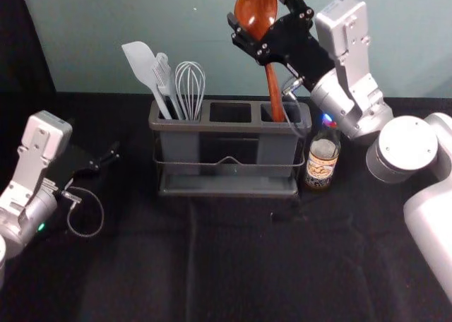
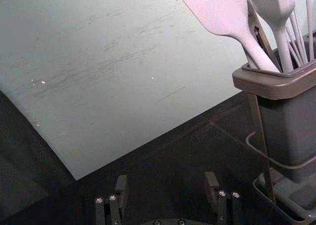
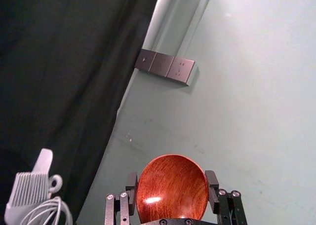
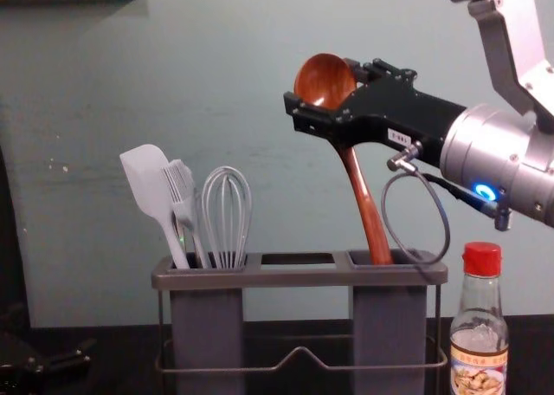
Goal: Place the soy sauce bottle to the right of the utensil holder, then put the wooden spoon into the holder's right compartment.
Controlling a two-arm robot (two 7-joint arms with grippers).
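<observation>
Head view downward, chest view level.

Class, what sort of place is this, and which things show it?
Probably a robotics lab with a kitchen-style setup: the right gripper, above a utensil holder, holds a wooden spoon; a soy sauce bottle stands alongside.

Bottle (image 4: 479, 330) right of holder (image 4: 299, 276)

My black, silver-screwed right gripper (image 4: 321, 85), white label (image 4: 399, 138); behind it, looped grey cable (image 4: 447, 226), silver cylindrical wrist (image 4: 485, 148), blue light (image 4: 485, 191), rounded white shell (image 1: 439, 216). Well left of it, my silver left arm (image 1: 32, 168), green light (image 1: 41, 227).
</observation>
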